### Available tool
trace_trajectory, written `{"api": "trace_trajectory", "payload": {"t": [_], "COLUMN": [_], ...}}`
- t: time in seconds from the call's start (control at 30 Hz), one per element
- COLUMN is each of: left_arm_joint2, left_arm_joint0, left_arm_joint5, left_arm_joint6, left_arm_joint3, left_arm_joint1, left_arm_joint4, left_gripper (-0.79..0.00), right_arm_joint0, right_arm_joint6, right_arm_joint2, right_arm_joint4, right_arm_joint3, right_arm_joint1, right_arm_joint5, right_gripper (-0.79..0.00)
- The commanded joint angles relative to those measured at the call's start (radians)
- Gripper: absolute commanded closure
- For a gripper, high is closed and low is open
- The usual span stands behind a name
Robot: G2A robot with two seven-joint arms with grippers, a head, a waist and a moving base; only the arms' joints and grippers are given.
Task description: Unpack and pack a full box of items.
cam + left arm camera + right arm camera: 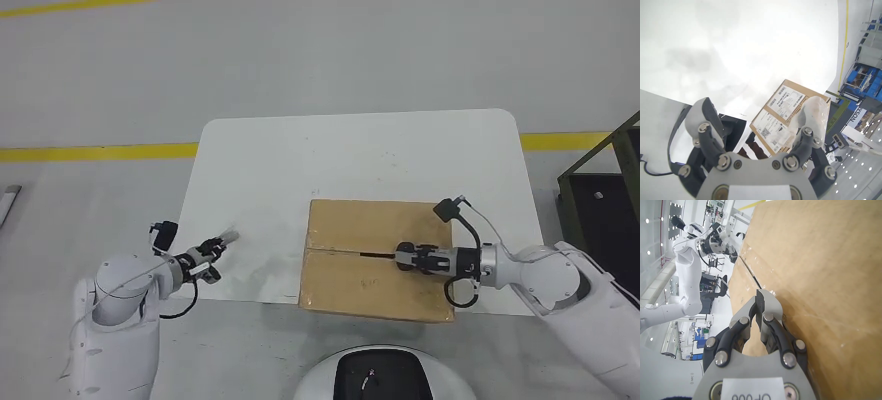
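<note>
From above, your cardboard box (375,270) lies closed on the table (300,160), with the right gripper (403,257) on its centre seam (345,251), probably to pry it open. The left wrist view shows the left gripper (759,108) away from the box, fingers apart, clear film (814,111) clinging to one. In the right wrist view, the pincer tips meet at the seam's slit.

An industrial robotics hall: smooth grey floor (300,50) marked with yellow lines (100,153), stacked blue crates (855,77) well beyond the left pincer (760,104), rows of ceiling lights (647,220), office chairs (721,291) farther off.
</note>
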Motion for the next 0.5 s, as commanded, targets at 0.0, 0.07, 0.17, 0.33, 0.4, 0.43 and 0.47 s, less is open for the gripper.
{"api": "trace_trajectory", "payload": {"t": [0.0,0.07,0.17,0.33,0.4,0.43,0.47], "left_arm_joint2": [0.004,0.007,0.006,0.017,0.024,0.027,0.028], "left_arm_joint0": [0.005,0.005,-0.003,-0.016,-0.02,-0.023,-0.026], "left_arm_joint5": [-0.02,-0.038,-0.05,-0.022,-0.009,-0.003,0.003], "left_arm_joint6": [-0.02,-0.038,-0.049,-0.022,-0.009,-0.003,0.003], "left_arm_joint3": [-0.006,-0.01,-0.02,-0.019,-0.017,-0.014,-0.009], "left_arm_joint1": [0.013,0.026,0.042,0.057,0.063,0.066,0.069], "left_arm_joint4": [0.009,0.016,0.029,-0.018,-0.025,-0.032,-0.041], "left_gripper": [-0.785,-0.785,-0.785,-0.785,-0.785,-0.785,-0.785], "right_arm_joint0": [0.0,0.0,0.0,0.001,0.002,0.003,0.004], "right_arm_joint6": [0.0,0.0,0.001,-0.004,-0.005,-0.007,-0.007], "right_arm_joint2": [0.001,0.001,0.001,0.003,0.003,0.005,0.006], "right_arm_joint4": [-0.002,-0.002,-0.003,-0.009,-0.009,-0.01,-0.011], "right_arm_joint3": [0.002,0.005,0.008,0.014,0.016,0.017,0.018], "right_arm_joint1": [0.0,0.0,-0.001,-0.001,-0.002,-0.002,-0.002], "right_arm_joint5": [0.0,-0.001,0.001,0.003,0.004,0.005,0.005], "right_gripper": [0.0,0.0,0.0,0.0,0.0,0.0,0.0]}}
